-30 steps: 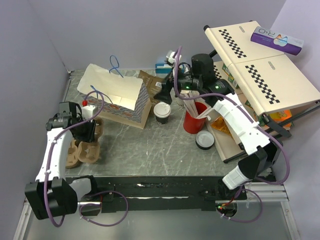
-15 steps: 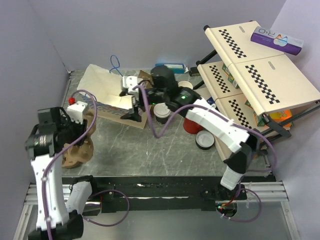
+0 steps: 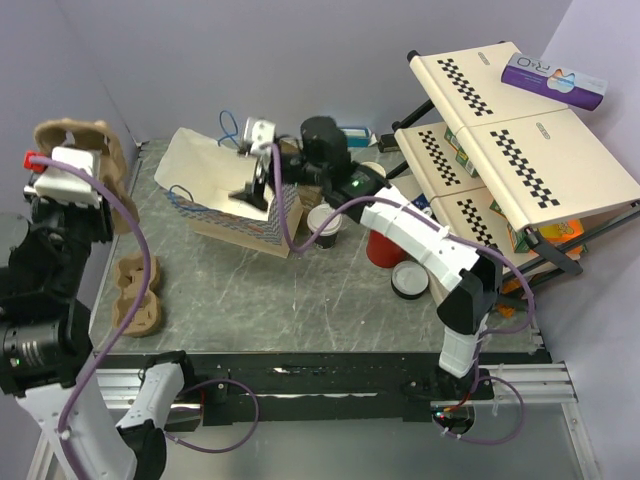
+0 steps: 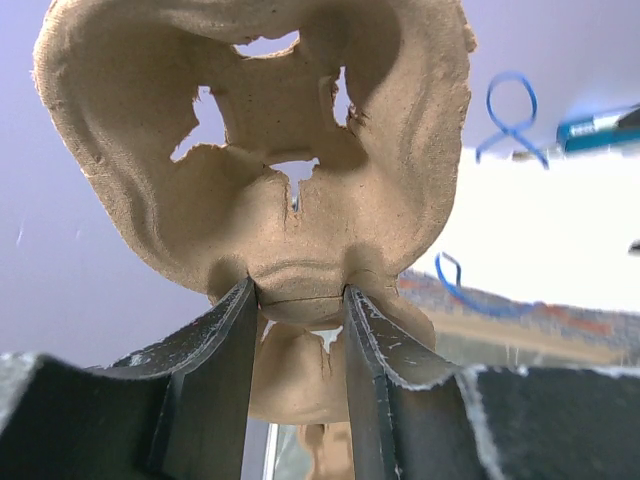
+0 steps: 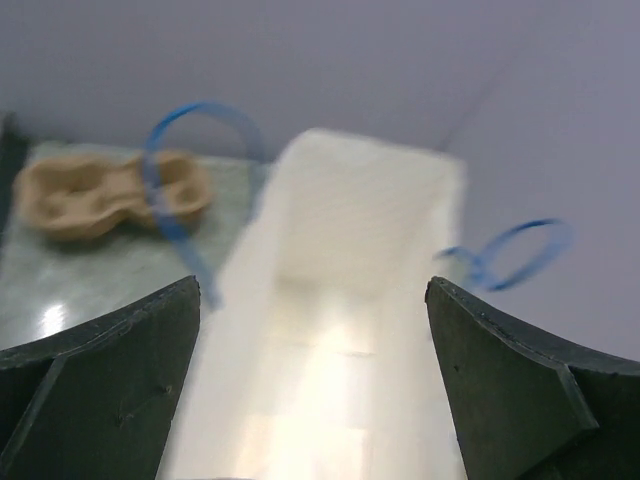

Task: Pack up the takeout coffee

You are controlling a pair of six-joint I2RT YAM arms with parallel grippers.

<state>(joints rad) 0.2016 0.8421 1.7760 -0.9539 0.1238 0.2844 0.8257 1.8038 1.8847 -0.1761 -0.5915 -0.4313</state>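
Jaws of the left gripper (image 4: 297, 300) are clenched on the middle ridge between the two cells of a pulp cup carrier (image 4: 255, 140), nothing else supporting it. Carrier hangs well above the table (image 3: 300, 300), far-left. Right gripper (image 5: 310, 290) is released, fingers spread wide and empty, aimed into the white mouth of the paper bag (image 5: 350, 300). Takeout coffee (image 3: 322, 225) stands upright with its lid on, on the table just right of the bag's near corner, between the bag and the red cup (image 3: 385, 245). Neither gripper touches it. Second carrier (image 3: 135, 300) lies on the table, near-left.

Risks, as a judgement:
- The pinch is on the middle ridge only and the pulp already shows ragged tears in its cells. The carrier could pivot, tear or slip out on a quick swing.
- Right arm's cable (image 3: 281, 210) loops right beside the coffee. A sweep of that arm could drag it into the cup and tip it.
- Open right fingers near the bag mouth could crush it shut or push the bag away, leaving no way in.

Pose:
- Left arm (image 3: 45, 290) stands tall over the near-left edge, with its wrist up and the carrier tilted on edge.
- Right arm (image 3: 420, 240) stretches from near-right across to far-centre, its forearm passing over the red cup and its wrist pointing left into the bag.
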